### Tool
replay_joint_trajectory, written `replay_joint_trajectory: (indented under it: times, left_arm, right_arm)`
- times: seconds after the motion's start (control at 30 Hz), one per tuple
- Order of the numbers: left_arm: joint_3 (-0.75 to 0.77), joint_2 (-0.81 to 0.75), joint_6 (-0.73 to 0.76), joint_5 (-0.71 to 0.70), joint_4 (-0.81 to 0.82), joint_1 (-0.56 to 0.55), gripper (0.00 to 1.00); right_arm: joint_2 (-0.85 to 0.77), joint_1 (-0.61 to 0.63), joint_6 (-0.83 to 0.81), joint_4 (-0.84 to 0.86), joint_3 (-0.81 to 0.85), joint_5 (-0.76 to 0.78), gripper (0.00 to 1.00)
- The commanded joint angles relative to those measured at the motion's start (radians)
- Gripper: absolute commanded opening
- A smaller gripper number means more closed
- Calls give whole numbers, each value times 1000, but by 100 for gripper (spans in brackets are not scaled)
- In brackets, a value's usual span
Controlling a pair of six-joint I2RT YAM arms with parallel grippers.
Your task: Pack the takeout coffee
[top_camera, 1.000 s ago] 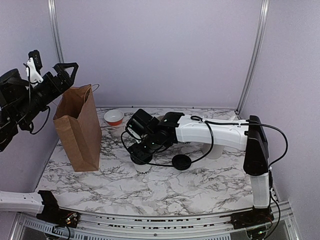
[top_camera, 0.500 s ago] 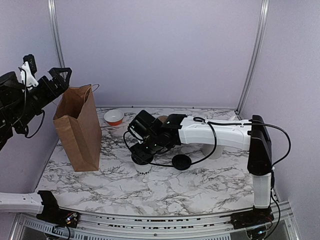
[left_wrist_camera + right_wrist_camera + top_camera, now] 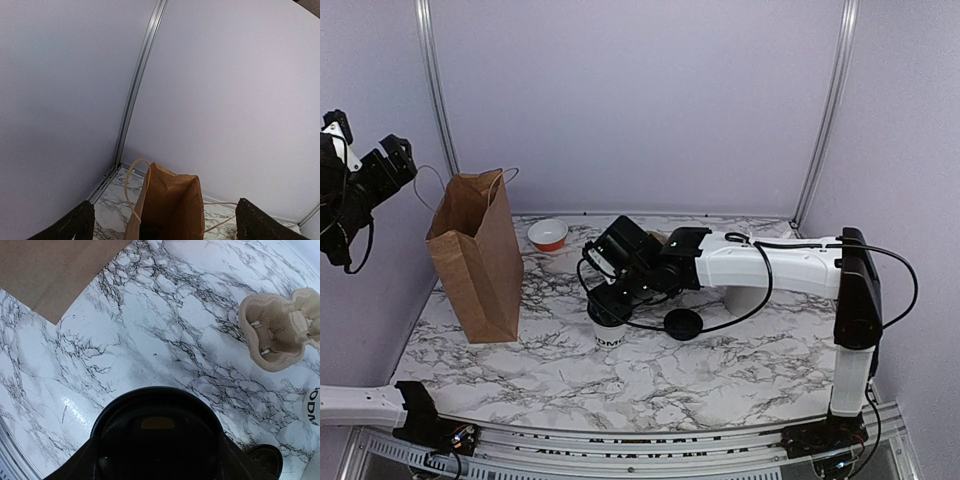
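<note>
Top external showed the cup (image 3: pixel 608 336) standing on the table (image 3: pixel 720 370), lid (image 3: pixel 157 440) on, not yet in the bag (image 3: pixel 475 260). The right gripper (image 3: pixel 610 306) straddled it, grip unclear. The left gripper (image 3: pixel 392 160) gaped empty.

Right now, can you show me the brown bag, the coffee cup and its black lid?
brown bag (image 3: pixel 478 270): overhead view, on its front face.
coffee cup (image 3: pixel 609 338): overhead view, on its lettered side.
black lid (image 3: pixel 683 323): overhead view, on the middle of its round top.
</note>
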Motion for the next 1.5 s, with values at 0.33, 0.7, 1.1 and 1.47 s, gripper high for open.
replay_joint_trajectory:
  times: [0.33, 0.7, 1.1, 1.47]
  left_arm:
    - [188, 305, -121, 358, -409, 375, 99]
    - [101, 353, -72, 602, -391, 542, 96]
    - [56, 424, -18, 653, -345, 588, 63]
    - [38, 437, 20, 640, -328, 588, 25]
  right_arm:
    - [-108, -53, -54, 136, -84, -94, 63]
    - [-135, -77, -53, 165, -125, -108, 63]
    - [-147, -78, -45, 162, -129, -104, 63]
    - [-153, -78, -37, 156, -120, -104, 63]
